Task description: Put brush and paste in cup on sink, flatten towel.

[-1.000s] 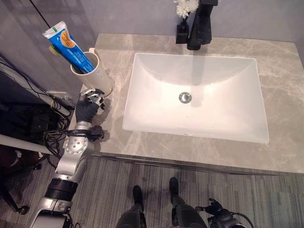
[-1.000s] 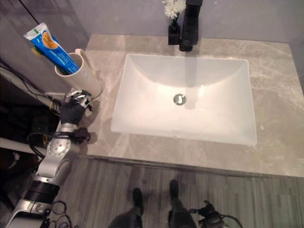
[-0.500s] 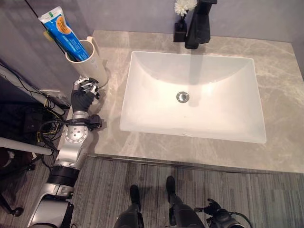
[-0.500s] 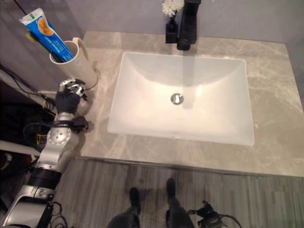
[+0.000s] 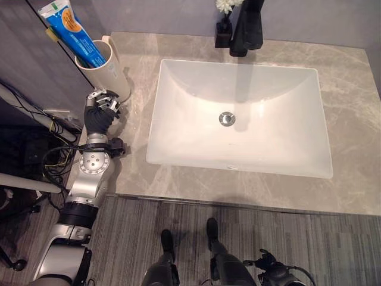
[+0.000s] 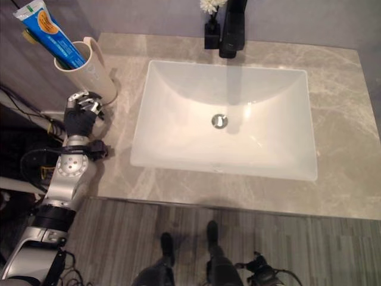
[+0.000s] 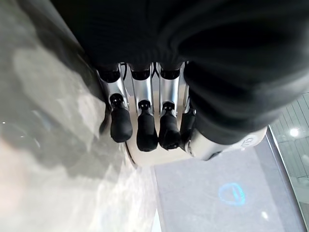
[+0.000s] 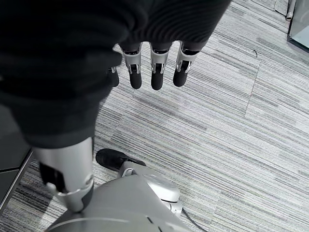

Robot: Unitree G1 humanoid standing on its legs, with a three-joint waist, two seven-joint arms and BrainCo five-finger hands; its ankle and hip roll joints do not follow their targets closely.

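the cream cup (image 5: 106,69) stood at the countertop's (image 5: 357,107) left rear corner, beside the white sink basin (image 5: 238,116). the blue toothpaste tube (image 5: 70,31) stuck out of it, leaning up and to the left. a bit of yellow showed just behind the tube, too small to identify as the brush. the left hand (image 5: 100,112) sat just in front of the cup at the counter's left edge, fingers (image 7: 142,130) loosely curled, grasping nothing; contact with the cup could not be told. the right hand (image 8: 149,67) hung low over the striped grey floor (image 8: 231,125), fingers relaxed and empty. a black faucet (image 5: 247,27) and small flower vase (image 5: 224,30) stood behind the basin.
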